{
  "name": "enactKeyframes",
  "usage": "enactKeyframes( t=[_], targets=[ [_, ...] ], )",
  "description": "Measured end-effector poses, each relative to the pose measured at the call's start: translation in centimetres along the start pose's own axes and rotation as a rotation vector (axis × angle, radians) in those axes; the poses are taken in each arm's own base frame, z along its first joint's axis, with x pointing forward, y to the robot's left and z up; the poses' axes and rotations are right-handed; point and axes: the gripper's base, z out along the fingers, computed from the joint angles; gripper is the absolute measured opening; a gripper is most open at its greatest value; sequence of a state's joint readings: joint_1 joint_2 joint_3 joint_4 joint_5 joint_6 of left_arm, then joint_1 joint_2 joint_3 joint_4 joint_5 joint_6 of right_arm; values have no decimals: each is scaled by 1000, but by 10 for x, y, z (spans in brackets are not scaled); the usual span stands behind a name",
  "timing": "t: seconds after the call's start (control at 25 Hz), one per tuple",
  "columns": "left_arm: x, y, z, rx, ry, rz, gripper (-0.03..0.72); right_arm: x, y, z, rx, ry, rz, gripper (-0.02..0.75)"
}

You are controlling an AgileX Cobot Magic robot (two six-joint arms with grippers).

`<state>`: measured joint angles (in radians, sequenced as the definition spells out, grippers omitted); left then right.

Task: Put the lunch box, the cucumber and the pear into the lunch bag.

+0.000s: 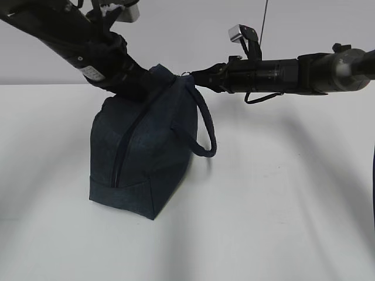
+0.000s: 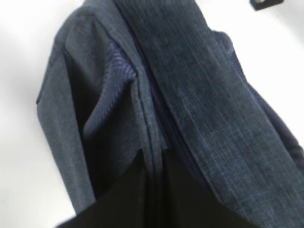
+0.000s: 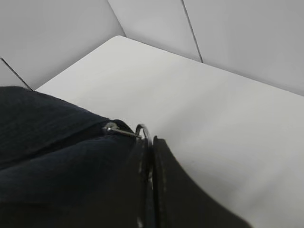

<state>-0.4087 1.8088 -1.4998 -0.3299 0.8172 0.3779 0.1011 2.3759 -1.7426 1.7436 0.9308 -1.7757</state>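
White surface [image 1: 281, 222] is carrying the lunch bag [image 1: 140, 158], still zipped. Right gripper [image 3: 152, 156], jaws closed, is pinching the ring pull [image 3: 142, 130]; left gripper [image 1: 137, 79], jaws closed, is pinching bag fabric. Ring may slip out under tension.

The lunch bag [image 1: 146, 158] is matt woven navy cloth — its ring pull [image 3: 144, 134] shiny, probably metal — on a smooth white table [image 1: 281, 222].

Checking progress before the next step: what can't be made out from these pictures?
- Inside of the lunch bag: hidden in every view by its fabric.
- Left gripper: exterior view, fingertips hidden against the bag.
- Ring pull: right wrist view, partly hidden between the right gripper fingers.
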Motion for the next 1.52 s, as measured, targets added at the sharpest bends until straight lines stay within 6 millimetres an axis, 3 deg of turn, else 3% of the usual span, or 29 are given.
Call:
enactKeyframes(
  t=[0.52,1.52],
  targets=[
    [-4,-6,-32,-19,-51,32,1,3,0,0,1,37,-25,0],
    [-3,-6,-32,-17,-41,36,1,21,6,4,-36,227,-13,0]
  ],
)
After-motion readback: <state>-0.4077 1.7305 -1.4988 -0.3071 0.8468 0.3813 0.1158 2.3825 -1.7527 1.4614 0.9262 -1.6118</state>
